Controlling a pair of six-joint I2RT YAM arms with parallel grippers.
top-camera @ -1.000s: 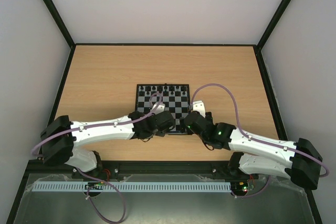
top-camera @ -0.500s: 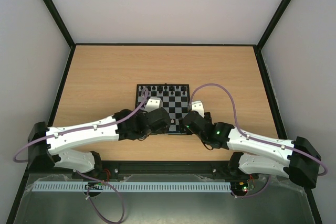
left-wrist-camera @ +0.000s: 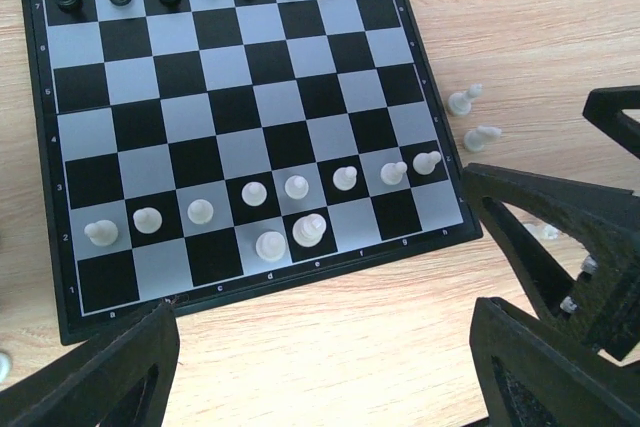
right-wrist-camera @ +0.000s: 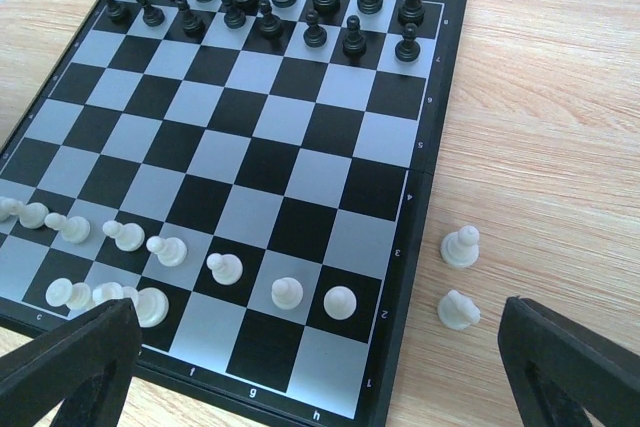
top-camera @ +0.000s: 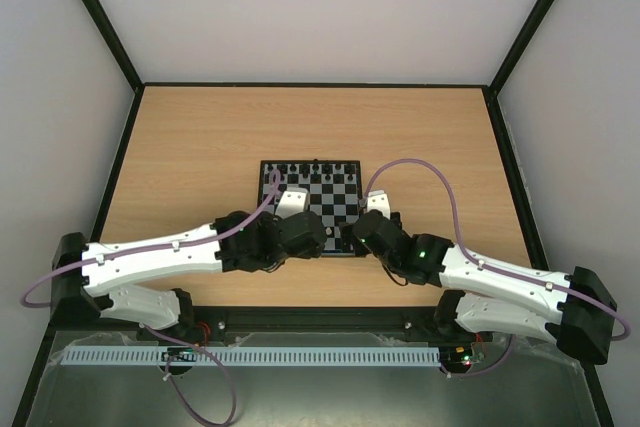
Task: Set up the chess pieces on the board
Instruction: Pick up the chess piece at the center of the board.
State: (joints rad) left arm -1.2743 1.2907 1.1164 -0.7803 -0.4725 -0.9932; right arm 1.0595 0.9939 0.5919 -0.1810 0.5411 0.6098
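chess pieces [right-wrist-camera: 287, 292] stand on the board [right-wrist-camera: 265, 162], several white ones [right-wrist-camera: 460, 247] beside it; left gripper [left-wrist-camera: 320, 337] and right gripper [right-wrist-camera: 318, 315] spread apart.

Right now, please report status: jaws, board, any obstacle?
Left gripper, right gripper: jaws open, empty. Black pieces set; white back rank mostly unfilled. Several white pieces on table beside board. Nothing blocking.

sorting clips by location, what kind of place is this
Probably a lab robot cell, not a home: plain white panels in a black frame box in a wood-grain table, and a left arm and right arm are mounted at its near edge, reaching over a small chessboard.
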